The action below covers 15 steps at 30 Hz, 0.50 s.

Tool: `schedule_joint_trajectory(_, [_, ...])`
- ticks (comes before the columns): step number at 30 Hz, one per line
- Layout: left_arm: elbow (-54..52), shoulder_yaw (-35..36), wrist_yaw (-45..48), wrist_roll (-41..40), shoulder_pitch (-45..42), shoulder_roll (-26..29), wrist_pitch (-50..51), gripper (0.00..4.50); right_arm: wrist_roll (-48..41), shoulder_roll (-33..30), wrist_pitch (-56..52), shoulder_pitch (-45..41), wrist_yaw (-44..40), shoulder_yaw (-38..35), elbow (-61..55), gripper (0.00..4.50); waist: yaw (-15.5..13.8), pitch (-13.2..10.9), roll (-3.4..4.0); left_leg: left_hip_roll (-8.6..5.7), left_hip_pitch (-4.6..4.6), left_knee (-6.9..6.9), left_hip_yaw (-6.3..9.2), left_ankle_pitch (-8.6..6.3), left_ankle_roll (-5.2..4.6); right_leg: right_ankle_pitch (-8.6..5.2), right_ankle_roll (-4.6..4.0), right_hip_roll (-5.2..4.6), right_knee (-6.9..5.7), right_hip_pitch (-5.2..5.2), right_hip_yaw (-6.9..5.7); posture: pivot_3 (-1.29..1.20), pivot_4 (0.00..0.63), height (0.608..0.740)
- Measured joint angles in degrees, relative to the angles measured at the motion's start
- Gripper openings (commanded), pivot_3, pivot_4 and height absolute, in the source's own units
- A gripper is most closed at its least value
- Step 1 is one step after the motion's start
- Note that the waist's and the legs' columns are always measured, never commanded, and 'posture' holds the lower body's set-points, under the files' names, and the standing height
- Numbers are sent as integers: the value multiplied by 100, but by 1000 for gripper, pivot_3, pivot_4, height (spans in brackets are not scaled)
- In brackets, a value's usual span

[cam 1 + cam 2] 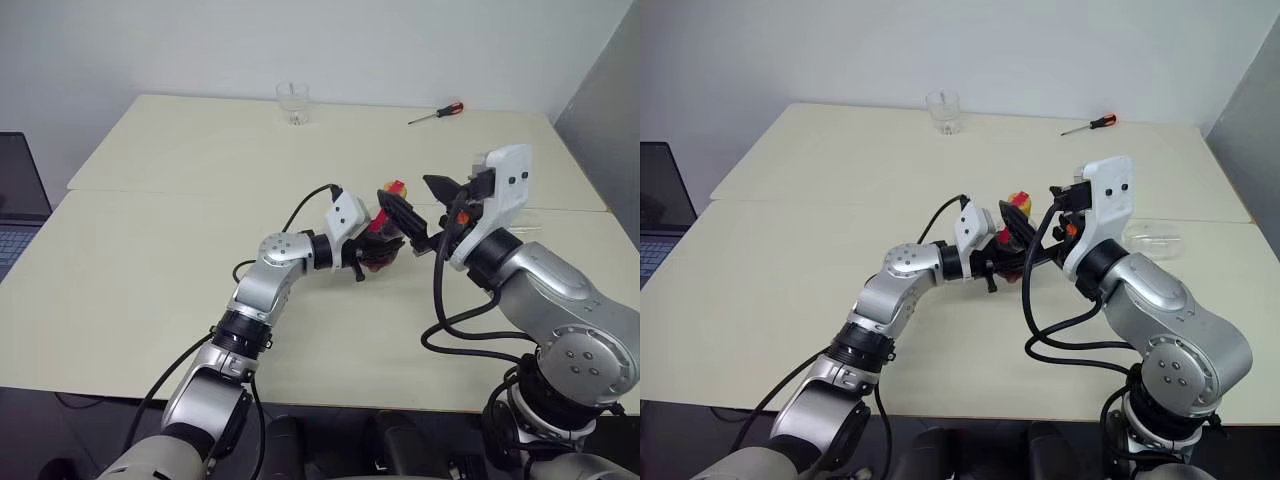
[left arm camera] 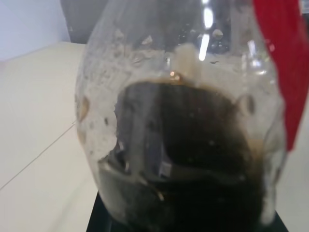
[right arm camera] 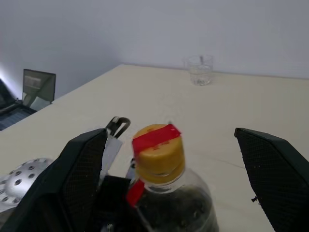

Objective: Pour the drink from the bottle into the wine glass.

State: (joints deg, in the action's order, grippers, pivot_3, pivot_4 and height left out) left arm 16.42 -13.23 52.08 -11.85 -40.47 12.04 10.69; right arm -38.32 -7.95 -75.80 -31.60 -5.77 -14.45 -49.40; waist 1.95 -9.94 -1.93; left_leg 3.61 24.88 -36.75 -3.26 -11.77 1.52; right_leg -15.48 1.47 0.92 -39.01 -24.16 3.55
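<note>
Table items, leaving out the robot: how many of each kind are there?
Bottle: 1, the bottle of dark drink
Glasses: 2, a tumbler at the far edge and a clear glass near the right arm
Screwdriver: 1, the screwdriver
Total: 4

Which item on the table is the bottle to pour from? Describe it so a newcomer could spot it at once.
On the cream table, look to the middle, where the two arms meet. The bottle is clamped in the left gripper: squat, clear, holding dark drink. Its yellow cap with red tape separates it from the empty tumbler at the far edge.
</note>
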Motion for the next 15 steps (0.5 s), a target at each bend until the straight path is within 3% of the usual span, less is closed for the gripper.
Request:
schedule_joint_trajectory(10, [6, 1, 5, 52, 1, 3, -19, 1060, -470, -101, -5, 36, -13, -4, -2, 4500, -3, 0, 0, 0, 0, -1, 0, 0, 0, 0, 0, 0, -2, 0, 1, 0, 150, 740])
schedule_joint_trajectory(15, [-12, 5, 0, 52, 15, -41, -18, 1060, -108, 75, 178, -552, 600, 72, 350, 4500, 3, 0, 0, 0, 0, -2, -1, 0, 0, 0, 1, -1, -2, 0, 2, 0, 150, 740])
